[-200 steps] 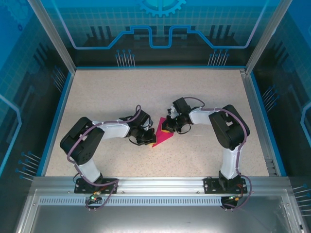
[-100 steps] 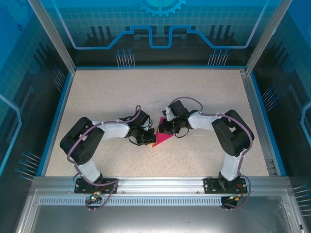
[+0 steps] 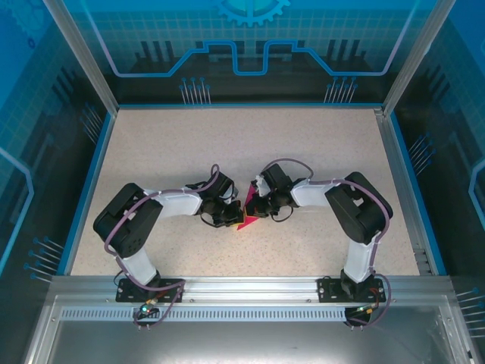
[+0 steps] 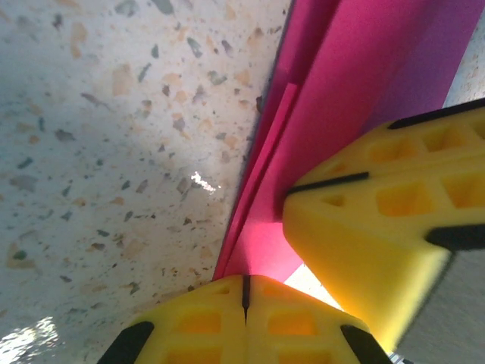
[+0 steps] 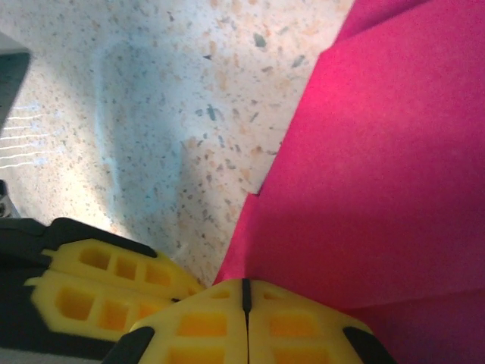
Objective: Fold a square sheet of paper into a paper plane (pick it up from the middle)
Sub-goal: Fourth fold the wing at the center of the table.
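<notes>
The folded pink paper [image 3: 247, 220] lies on the speckled worktop [image 3: 227, 144] near its centre, between the two tools. Left tool [image 4: 244, 303]: closed, pads together, tips at the paper's folded edge. Right tool [image 5: 244, 303]: closed, tips at a paper corner. The left tool pinches the paper; whether the right one does cannot be told. The tools stand just beside each other.

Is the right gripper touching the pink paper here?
Touching. In the right wrist view the right gripper, jaws shut, presses its tips onto the folded pink paper with no gap.
</notes>
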`<state>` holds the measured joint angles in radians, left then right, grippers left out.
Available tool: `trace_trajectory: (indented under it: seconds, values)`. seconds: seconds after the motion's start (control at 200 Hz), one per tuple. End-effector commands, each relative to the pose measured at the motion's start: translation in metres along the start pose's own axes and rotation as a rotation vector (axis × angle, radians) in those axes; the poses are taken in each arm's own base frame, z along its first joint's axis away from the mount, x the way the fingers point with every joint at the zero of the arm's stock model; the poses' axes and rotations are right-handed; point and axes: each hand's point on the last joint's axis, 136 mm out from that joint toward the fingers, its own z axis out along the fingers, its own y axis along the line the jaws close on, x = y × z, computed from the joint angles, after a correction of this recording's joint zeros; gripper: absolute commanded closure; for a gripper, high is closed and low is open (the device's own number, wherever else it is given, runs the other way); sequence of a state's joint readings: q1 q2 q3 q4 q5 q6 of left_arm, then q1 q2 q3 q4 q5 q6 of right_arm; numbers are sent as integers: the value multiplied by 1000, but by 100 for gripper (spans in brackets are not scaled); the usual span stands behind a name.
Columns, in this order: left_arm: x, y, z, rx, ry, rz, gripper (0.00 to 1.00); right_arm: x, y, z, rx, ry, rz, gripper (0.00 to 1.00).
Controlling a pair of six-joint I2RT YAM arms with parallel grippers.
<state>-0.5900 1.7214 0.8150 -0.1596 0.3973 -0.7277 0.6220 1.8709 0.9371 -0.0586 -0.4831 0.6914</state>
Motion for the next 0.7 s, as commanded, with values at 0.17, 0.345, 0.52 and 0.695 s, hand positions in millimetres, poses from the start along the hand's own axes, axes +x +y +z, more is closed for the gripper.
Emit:
trace_trajectory:
  seconds: [0.17,0.345,0.52,0.695]
  values:
    - [18,40,6,-131,45,-78,100,0,-32,9,99,30,63,95]
    - [26,50,8,-151,63,-102,100,-25,-58,-12,115,-34,106,95]
    - [33,56,12,-155,80,-106,100,-59,-78,-33,129,-99,137,95]
    - [36,58,13,-150,97,-93,100,-91,-96,-48,168,-151,152,95]
